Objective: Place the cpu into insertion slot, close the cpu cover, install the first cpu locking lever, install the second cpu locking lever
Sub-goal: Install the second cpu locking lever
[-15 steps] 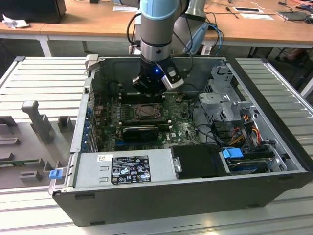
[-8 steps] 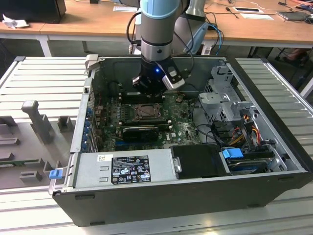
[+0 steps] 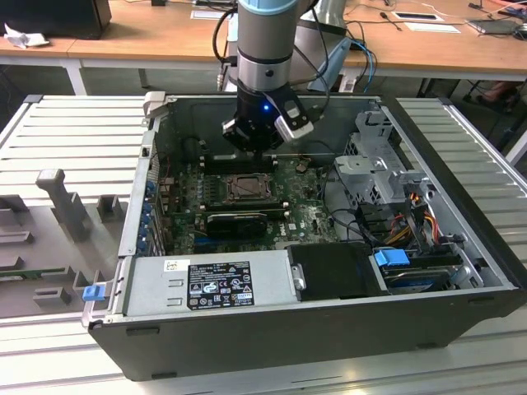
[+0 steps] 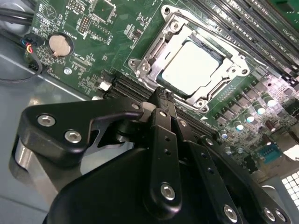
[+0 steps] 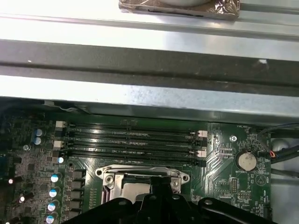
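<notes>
The cpu [image 4: 191, 65], a pale square chip, lies flat in the insertion slot [image 3: 245, 189] on the green motherboard. The grey metal cpu cover [image 4: 180, 35] is down over it, framing the chip through its square opening; one edge of the cover [image 5: 140, 176] also shows in the first wrist view. My gripper [image 4: 161, 95] hangs just above the socket's far edge with its black fingers pressed together and nothing between them. In the exterior view the gripper [image 3: 257, 151] sits over the far side of the socket, inside the open computer case. How the locking levers stand cannot be made out.
Long memory slots [image 5: 131, 140] run beside the socket toward the case wall [image 5: 149, 60]. A coin battery [image 4: 60, 45] sits on the board. A power supply [image 3: 206, 284], a drive cage [image 3: 375, 156] and cables crowd the case. Grey moulded trays [image 3: 58, 206] lie outside it.
</notes>
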Action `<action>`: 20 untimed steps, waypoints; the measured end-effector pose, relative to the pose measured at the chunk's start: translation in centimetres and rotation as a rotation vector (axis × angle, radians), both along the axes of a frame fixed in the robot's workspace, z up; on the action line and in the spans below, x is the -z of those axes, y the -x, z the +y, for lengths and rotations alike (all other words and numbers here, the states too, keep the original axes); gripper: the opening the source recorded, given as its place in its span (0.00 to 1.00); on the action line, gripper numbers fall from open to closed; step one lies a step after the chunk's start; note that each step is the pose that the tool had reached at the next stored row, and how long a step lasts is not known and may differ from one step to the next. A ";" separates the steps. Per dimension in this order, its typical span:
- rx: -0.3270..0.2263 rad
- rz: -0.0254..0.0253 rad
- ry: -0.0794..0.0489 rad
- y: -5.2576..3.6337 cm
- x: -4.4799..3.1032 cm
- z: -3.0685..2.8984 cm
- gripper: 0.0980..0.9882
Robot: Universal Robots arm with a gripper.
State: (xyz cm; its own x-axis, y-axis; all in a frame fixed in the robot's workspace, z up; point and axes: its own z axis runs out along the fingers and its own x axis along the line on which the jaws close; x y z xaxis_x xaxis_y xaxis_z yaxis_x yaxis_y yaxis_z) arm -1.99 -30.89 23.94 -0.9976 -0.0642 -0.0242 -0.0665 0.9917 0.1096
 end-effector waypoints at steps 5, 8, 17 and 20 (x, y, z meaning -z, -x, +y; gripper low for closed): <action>0.000 0.0000 0.000 0.02 0.04 -0.87 0.01; 0.000 0.0000 0.000 0.03 0.05 -1.46 0.01; 0.000 -0.0001 0.000 0.03 -1.55 -2.19 0.01; 0.000 0.0000 0.000 0.04 -1.55 -2.87 0.01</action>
State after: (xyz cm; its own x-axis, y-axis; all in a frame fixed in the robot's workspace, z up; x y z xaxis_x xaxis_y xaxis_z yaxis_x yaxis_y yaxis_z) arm -2.03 -33.75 25.49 -0.9977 -0.0640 -0.0242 -0.0663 0.9918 0.1095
